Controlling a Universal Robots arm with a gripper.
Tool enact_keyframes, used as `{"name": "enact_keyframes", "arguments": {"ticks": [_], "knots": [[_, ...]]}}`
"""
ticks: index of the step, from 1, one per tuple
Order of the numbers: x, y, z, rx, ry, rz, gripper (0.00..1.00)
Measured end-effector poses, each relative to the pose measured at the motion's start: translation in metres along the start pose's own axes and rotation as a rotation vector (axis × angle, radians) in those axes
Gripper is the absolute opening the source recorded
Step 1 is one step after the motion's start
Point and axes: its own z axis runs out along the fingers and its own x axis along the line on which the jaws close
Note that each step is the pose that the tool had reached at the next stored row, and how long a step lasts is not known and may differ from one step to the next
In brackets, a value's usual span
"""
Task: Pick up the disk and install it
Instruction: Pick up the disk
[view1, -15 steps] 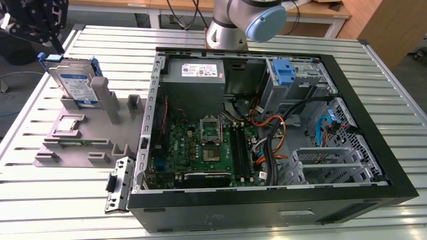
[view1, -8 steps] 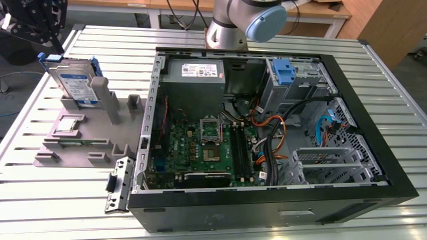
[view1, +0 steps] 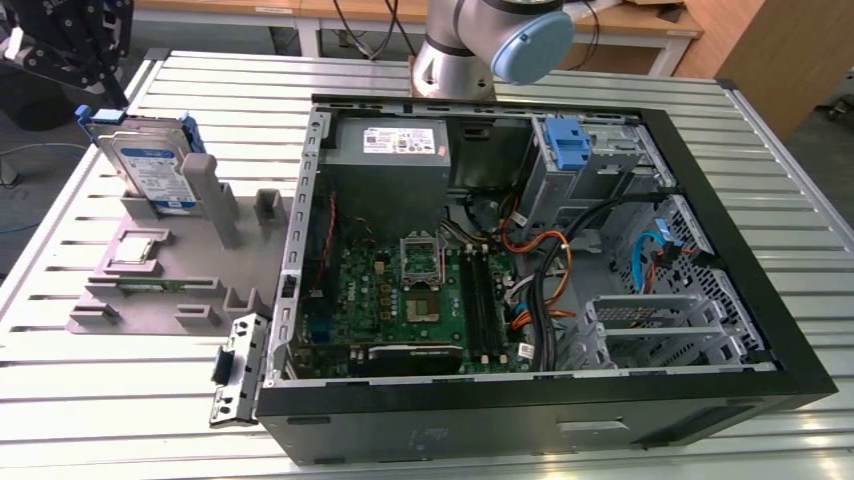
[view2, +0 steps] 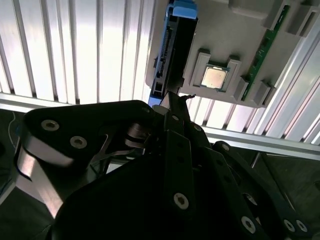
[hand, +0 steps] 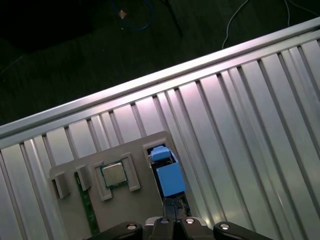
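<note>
The disk (view1: 155, 168) stands upright on edge in a slot of a grey holder block (view1: 160, 285) on the exterior view's left. It is a silver drive with a white-and-blue label, framed by a blue bracket. In both wrist views I look down on its blue-capped top edge (hand: 168, 176) (view2: 176, 47). My gripper (view1: 83, 72) hangs above the disk, toward the exterior view's left, apart from it. Its fingertips (view2: 172, 99) sit together, shut, holding nothing. In the first wrist view the gripper (hand: 173, 212) sits close to the disk's top end.
An open black computer case (view1: 747, 300) lies on the slatted metal table (view1: 107, 400), with a motherboard (view1: 400, 300), a grey power-supply box (view1: 390, 142) and a bare blue bracket (view1: 567, 145) in the drive bay. The holder block also carries a processor chip (hand: 114, 173) and a memory stick (view2: 270, 37).
</note>
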Motion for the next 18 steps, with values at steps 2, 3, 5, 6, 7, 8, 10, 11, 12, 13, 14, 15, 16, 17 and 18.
{"name": "enact_keyframes", "arguments": {"ticks": [2,3,5,6,7,8,10,11,12,13,14,15,16,17,18], "knots": [[0.0,0.0,0.0,-0.0003,0.0003,-0.006,0.1],[0.0,0.0,0.0,-0.0004,0.0005,-0.008,0.1],[0.0,0.0,0.0,-0.0005,0.0007,-0.012,0.1],[0.0,0.0,0.0,-0.0005,0.0008,-0.014,0.1],[0.0,0.0,0.0,-0.0006,0.0009,-0.016,0.1],[0.0,0.0,0.0,-0.0007,0.001,-0.018,0.1],[0.0,0.0,0.0,-0.0009,0.0014,-0.024,0.1],[0.0,0.0,0.0,-0.001,0.0016,-0.028,0.1],[0.0,0.0,0.0,-0.0012,0.0018,-0.032,0.1],[0.0,0.0,0.0,-0.0014,0.0021,-0.037,0.1],[0.0,0.0,0.0,-0.0015,0.0023,-0.04,0.1],[0.0,0.0,0.0,-0.0015,0.0024,-0.042,0.1],[0.0,0.0,0.0,-0.0016,0.0024,-0.042,0.1],[0.0,0.0,0.0,-0.0016,0.0024,-0.042,0.1],[0.0,0.0,0.0,-0.0016,0.0024,-0.042,0.1]]}}
